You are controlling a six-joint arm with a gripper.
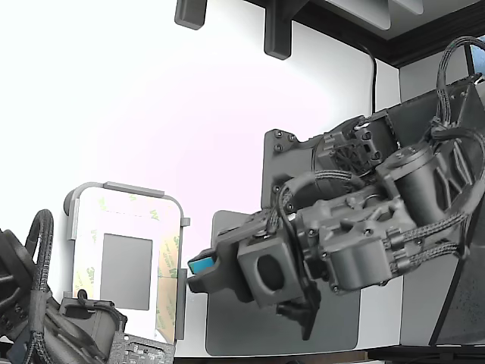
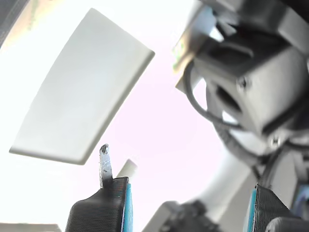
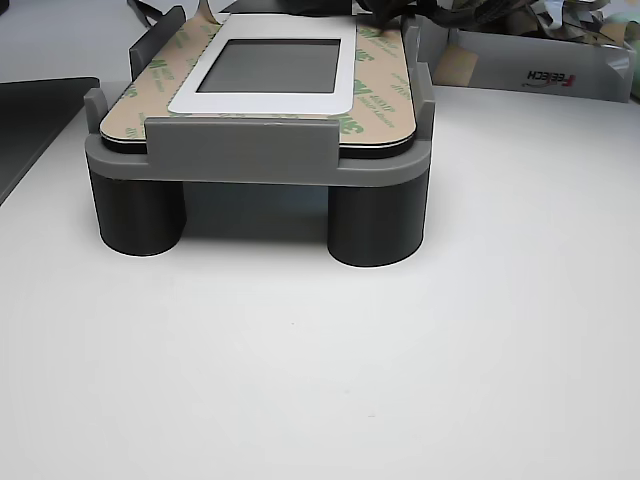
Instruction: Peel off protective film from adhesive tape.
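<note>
A white tabletop (image 1: 151, 114) was seen throughout, washed out by strong light in the exterior view. A large grey mat (image 1: 227, 334) lay on it. Dark brackets (image 1: 276, 30) hung at the top edge. A box of paper scraps (image 3: 530, 55) stood behind.

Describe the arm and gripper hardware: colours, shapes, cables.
The arm is dark grey and blocky, with visible screws and braided black cables looping along it. The gripper has ribbed black fingers faced with blue pads; one carries a thin metal blade tip.
</note>
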